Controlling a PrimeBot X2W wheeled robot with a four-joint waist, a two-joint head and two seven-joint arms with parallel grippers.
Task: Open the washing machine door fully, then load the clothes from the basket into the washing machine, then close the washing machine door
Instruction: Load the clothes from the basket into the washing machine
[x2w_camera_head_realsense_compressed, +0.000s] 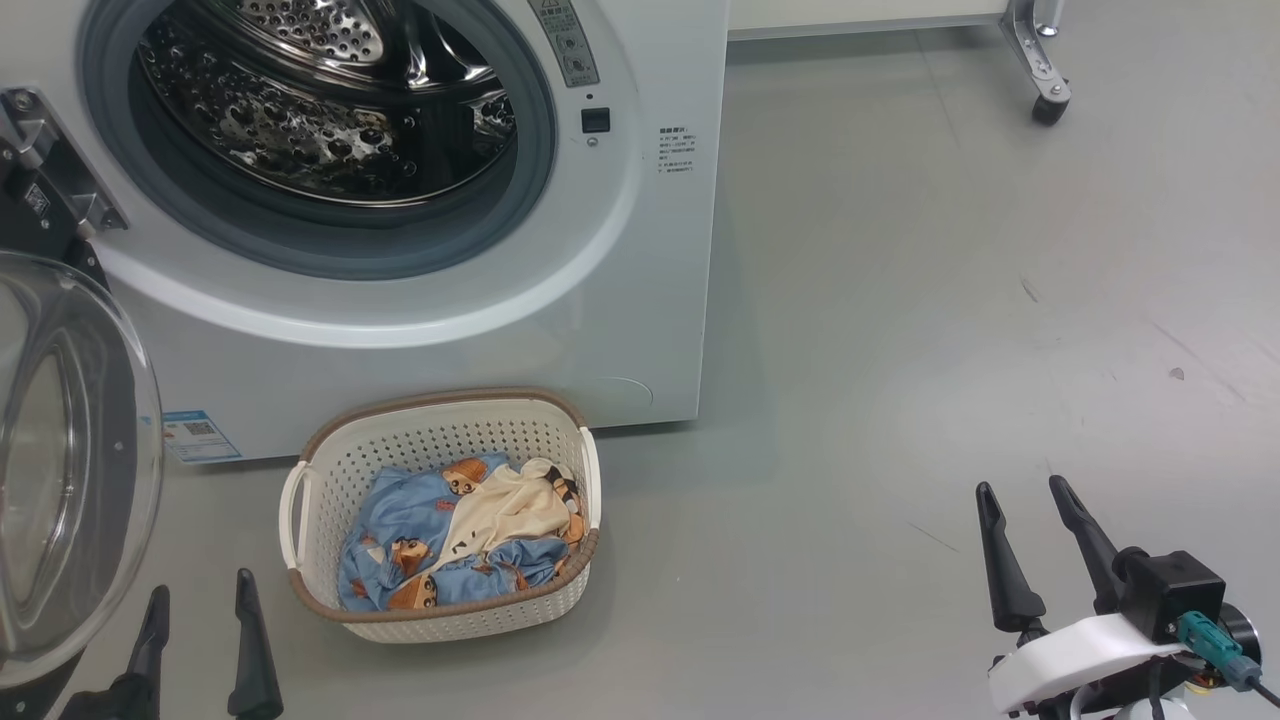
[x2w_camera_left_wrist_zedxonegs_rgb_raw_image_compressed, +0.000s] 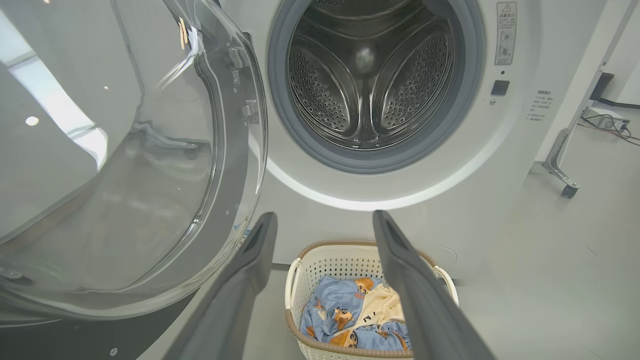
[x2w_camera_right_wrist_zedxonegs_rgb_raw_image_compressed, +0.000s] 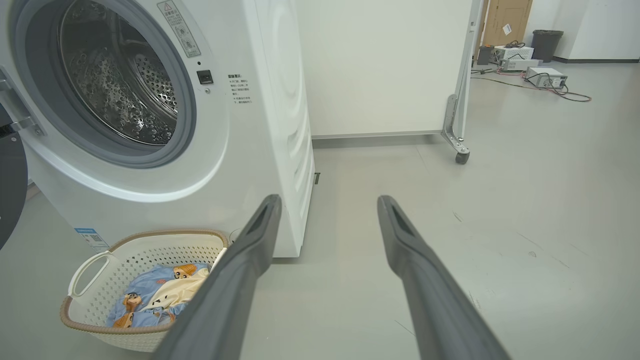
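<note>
Lying in the basket (x2w_camera_head_realsense_compressed: 430, 447), the clothes (x2w_camera_head_realsense_compressed: 412, 517).

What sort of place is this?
Likely a test lab, not a home laundry: the washing machine stands on plain grey floor beside a wheeled white partition, with electronics boxes and cables beyond.

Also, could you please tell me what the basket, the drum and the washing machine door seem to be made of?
Basket: probably moulded plastic, matte cream, pierced with regular holes; the brown rim looks woven, possibly plastic too. Drum: shiny perforated metal, likely stainless steel, mirroring light. Washing machine door: clear glossy bulging centre, glass or hard plastic, I cannot tell which.
</note>
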